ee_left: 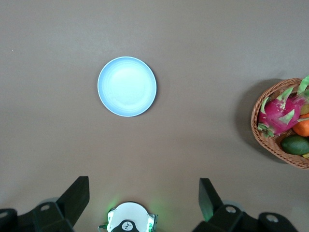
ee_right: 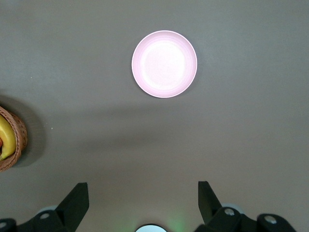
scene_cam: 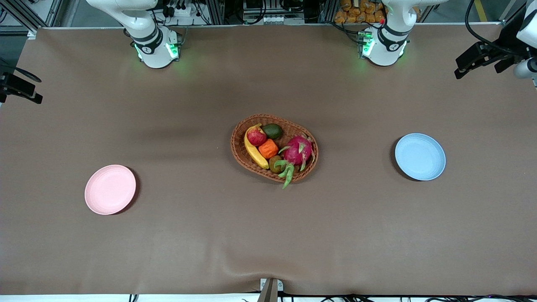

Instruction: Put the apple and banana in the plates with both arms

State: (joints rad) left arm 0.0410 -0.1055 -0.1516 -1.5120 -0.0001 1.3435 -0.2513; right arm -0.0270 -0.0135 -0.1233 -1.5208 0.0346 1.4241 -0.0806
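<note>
The apple (scene_cam: 256,136) and the banana (scene_cam: 254,152) lie side by side in the wicker basket (scene_cam: 235,152) at the table's middle. The pink plate (scene_cam: 110,189) lies toward the right arm's end and the blue plate (scene_cam: 420,157) toward the left arm's end; both hold nothing. My left gripper (ee_left: 144,198) is open and empty, held high over the table at the left arm's end (scene_cam: 478,63). My right gripper (ee_right: 143,200) is open and empty, held high at the right arm's end (scene_cam: 21,86). The blue plate (ee_left: 127,86) shows in the left wrist view, the pink plate (ee_right: 164,64) in the right wrist view.
The basket also holds a pink dragon fruit (scene_cam: 297,150), an orange fruit (scene_cam: 268,148), a dark green avocado (scene_cam: 273,131) and a brown kiwi (scene_cam: 275,163). Brown cloth covers the table. The arm bases (scene_cam: 157,48) (scene_cam: 384,44) stand at the table's edge farthest from the front camera.
</note>
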